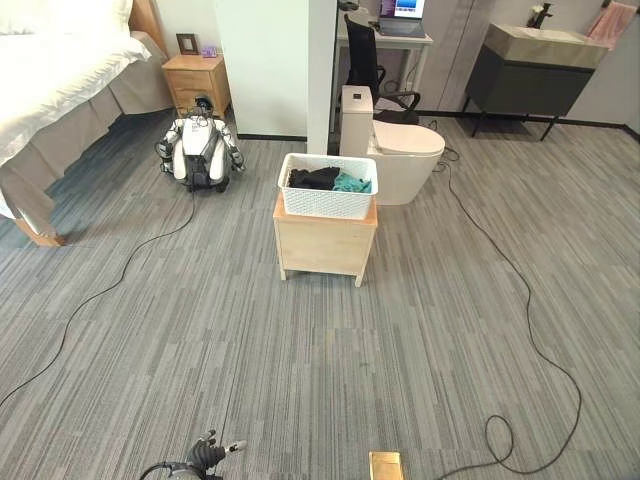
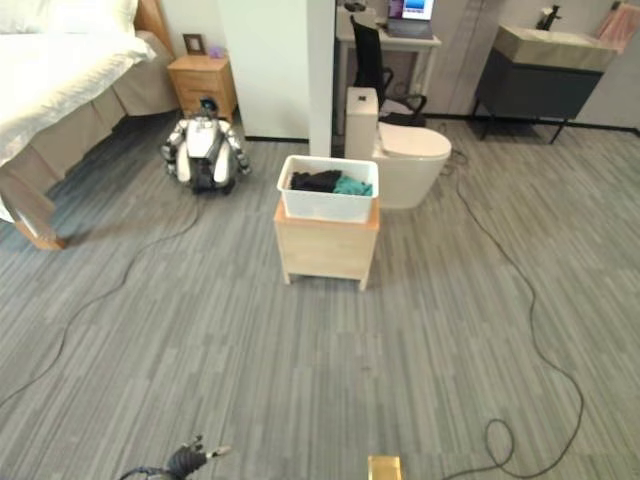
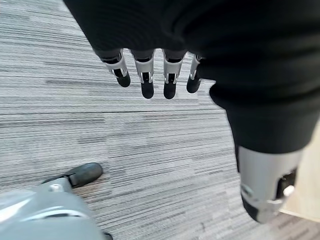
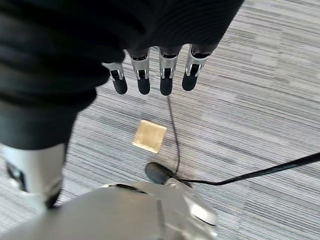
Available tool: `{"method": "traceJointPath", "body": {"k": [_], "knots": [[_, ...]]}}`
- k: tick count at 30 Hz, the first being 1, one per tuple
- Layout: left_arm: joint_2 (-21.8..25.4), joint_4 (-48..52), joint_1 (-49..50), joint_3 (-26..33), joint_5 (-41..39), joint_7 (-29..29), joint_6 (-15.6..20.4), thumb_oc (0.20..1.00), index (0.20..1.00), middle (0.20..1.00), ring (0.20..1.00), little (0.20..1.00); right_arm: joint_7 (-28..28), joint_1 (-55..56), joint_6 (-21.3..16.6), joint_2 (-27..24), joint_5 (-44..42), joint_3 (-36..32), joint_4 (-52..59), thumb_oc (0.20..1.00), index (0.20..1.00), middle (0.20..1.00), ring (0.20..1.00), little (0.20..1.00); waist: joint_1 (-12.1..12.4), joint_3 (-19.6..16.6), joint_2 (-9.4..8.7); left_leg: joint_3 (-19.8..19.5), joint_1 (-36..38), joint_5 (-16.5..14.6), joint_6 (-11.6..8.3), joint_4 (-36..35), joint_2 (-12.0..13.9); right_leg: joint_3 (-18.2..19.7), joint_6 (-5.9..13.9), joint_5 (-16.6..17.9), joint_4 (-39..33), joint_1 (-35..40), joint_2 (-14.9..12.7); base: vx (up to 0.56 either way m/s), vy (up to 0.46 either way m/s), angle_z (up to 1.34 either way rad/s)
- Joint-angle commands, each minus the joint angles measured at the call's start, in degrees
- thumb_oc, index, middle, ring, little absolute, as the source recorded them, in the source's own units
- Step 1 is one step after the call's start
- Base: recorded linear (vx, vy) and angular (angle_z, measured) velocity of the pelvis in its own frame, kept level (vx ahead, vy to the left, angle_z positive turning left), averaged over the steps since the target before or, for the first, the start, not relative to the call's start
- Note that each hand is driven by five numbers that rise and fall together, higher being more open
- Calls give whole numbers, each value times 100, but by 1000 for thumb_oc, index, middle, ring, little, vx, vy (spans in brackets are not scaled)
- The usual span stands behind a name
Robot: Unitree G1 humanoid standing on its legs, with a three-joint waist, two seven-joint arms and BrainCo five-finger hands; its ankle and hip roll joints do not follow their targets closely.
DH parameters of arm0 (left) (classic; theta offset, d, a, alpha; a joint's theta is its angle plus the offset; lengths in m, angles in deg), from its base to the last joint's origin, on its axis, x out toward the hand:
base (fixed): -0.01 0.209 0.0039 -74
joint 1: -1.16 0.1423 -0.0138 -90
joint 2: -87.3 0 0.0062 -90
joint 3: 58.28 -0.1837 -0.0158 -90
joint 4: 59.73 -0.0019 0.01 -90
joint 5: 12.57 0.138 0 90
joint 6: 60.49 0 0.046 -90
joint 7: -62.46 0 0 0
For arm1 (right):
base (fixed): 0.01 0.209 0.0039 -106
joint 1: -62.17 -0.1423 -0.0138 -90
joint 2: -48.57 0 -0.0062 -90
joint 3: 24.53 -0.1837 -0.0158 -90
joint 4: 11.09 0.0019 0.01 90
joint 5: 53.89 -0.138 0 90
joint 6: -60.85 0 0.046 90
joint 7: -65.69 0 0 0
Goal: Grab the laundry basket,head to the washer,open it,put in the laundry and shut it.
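1. The white laundry basket [image 1: 328, 186] sat on a small wooden cabinet [image 1: 324, 245] in the middle of the grey carpet [image 1: 300, 360], well ahead of the robot.
2. Dark and teal clothes [image 1: 326, 180] lay inside the basket.
3. A white toilet [image 1: 395, 150] stood just behind the cabinet, a bed [image 1: 55, 70] far to the left.
4. The left hand [image 3: 150, 75] hung over the carpet, fingers straight and slightly apart, holding nothing.
5. The right hand [image 4: 155, 72] hung likewise, fingers straight and empty, above a small flat brass plate in the floor.
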Motion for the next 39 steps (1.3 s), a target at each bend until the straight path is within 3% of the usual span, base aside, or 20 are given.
{"method": "traceJointPath", "body": {"k": [1,20,26,27,28,30,31,33,35,36,37,38,39], "knots": [[97,-418,-307,-74,278,125,150,1000,1000,1000,1000,1000,9,-96,-70,-13,91,325,-245,1000,1000,1000,1000,1000,113,-80,-111,-373,-110,-106,-438,-59,526,-253,861,264,47,-225,-969,-3,-13,13],[71,-436,-294,14,41,142,117,1000,1000,1000,1000,1000,-64,13,-52,-114,-329,-135,-528,1000,1000,1000,1000,1000,74,-48,-22,-502,-130,-11,-524,-59,633,-362,780,107,47,-109,-871,15,-27,5],[195,-373,-299,32,-43,106,126,1000,1000,1000,1000,1000,-46,5,-71,-189,-473,-233,-439,1000,1000,1000,1000,1000,69,138,58,-530,-106,94,-626,128,822,-331,611,-29,47,11,-741,49,-140,1],[223,-350,-295,56,-112,97,131,1000,1000,1000,1000,1000,-31,14,-77,-189,-488,-211,-403,1000,1000,1000,1000,1000,64,199,45,-585,-239,-5,-633,464,852,-312,543,-57,47,47,-704,48,-212,-1],[266,-314,-285,85,-187,115,116,1000,1000,1000,1000,1000,-1,75,-82,-156,-520,-135,-288,1000,1000,1000,1000,1000,60,347,18,-747,-533,22,-629,1225,920,-195,352,-187,98,131,-581,48,-289,2],[309,-247,-322,88,-278,127,85,1000,1000,1000,1000,1000,14,175,-68,-150,-510,-60,-99,1000,1000,1000,1000,1000,129,624,-7,-1184,-1224,690,-599,2487,979,-163,86,-366,309,180,-406,30,-256,35],[315,-207,-320,114,-347,133,66,1000,1000,1000,1000,1000,8,169,-53,-182,-489,9,5,1000,1000,1000,1000,1000,175,706,-30,-1404,-1515,938,-512,2965,854,-188,8,-426,401,175,-361,22,-195,22],[321,-222,-346,142,-447,199,86,1000,1000,1000,1000,1000,33,112,-42,-231,-423,199,324,1000,1000,1000,1000,1000,278,898,-187,-1590,-2159,1038,-408,3801,629,-213,-70,-563,539,183,-348,71,-142,1],[341,-229,-349,175,-525,233,104,1000,1000,1000,1000,1000,37,109,-34,-243,-375,286,538,1000,1000,1000,1000,1000,341,900,-262,-1527,-2478,930,-439,3633,692,-257,-63,-684,607,206,-354,237,21,9],[343,-207,-332,281,-674,241,128,1000,1000,1000,1000,1000,48,99,-43,-285,-371,296,740,1000,1000,1000,1000,1000,426,857,-268,-1372,-2363,809,-476,2465,845,-267,37,-811,547,323,-345,292,101,-8],[342,-207,-333,281,-674,241,128,1000,1000,1000,1000,1000,49,98,-43,-285,-371,296,740,1000,1000,1000,1000,1000,423,850,-275,-1369,-2360,830,-474,2435,837,-270,38,-806,546,314,-352,327,163,-4],[345,-218,-338,305,-718,268,151,1000,1000,1000,1000,1000,49,64,-56,-302,-374,305,808,1000,1000,1000,1000,1000,467,830,-263,-1335,-2255,832,-504,1732,903,-255,97,-852,537,364,-348,199,138,2],[345,-233,-351,289,-723,306,186,1000,1000,1000,1000,1000,6,18,-93,-333,-407,304,878,1000,1000,1000,1000,1000,480,817,-253,-1351,-2373,1043,-575,1233,950,-283,146,-908,512,433,-354,286,210,9]]}}
